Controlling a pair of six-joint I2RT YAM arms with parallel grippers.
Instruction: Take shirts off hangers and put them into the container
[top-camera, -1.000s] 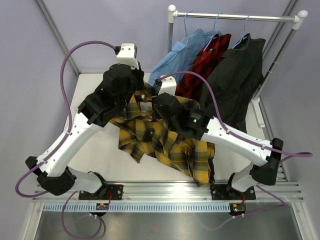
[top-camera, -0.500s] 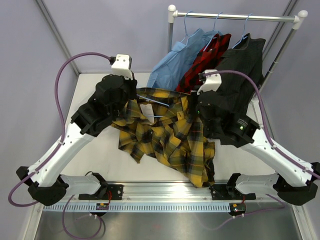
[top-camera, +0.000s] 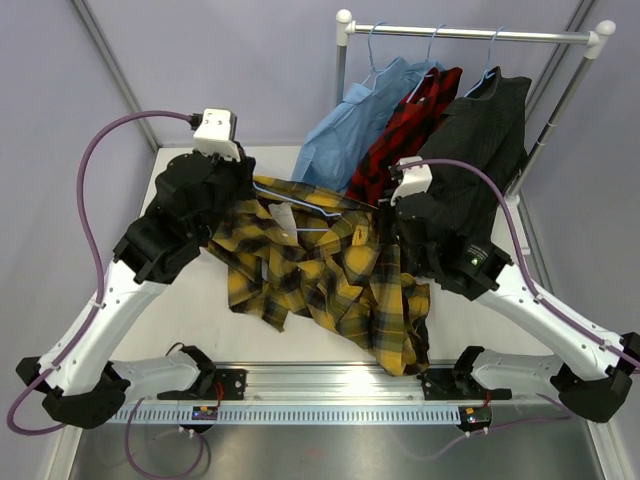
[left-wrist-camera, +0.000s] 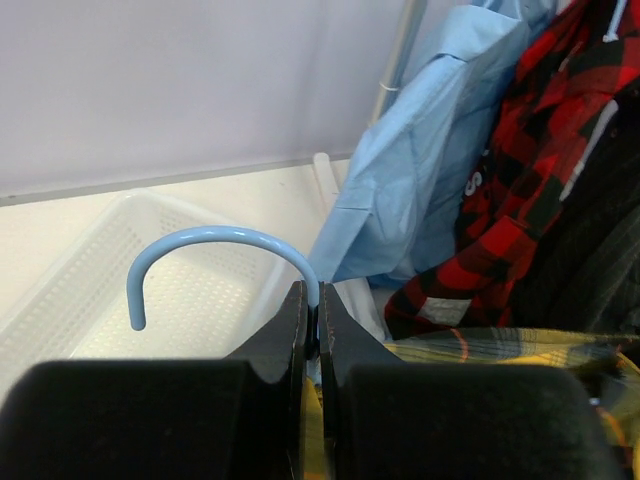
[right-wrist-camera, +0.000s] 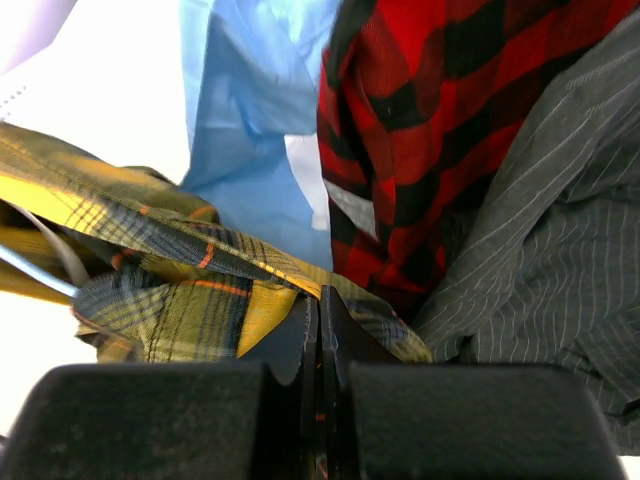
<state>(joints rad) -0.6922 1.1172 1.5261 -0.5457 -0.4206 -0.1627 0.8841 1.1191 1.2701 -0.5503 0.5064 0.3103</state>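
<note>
The left pincer is clamped on the hanger just below its hook. The right pincer is clamped on the yellow plaid shirt.

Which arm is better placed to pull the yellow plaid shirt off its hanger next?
Right, probably. The right gripper is shut on the yellow plaid shirt, so it can draw the cloth away, while the left gripper pinches the hanger below its hook and steadies it.
</note>
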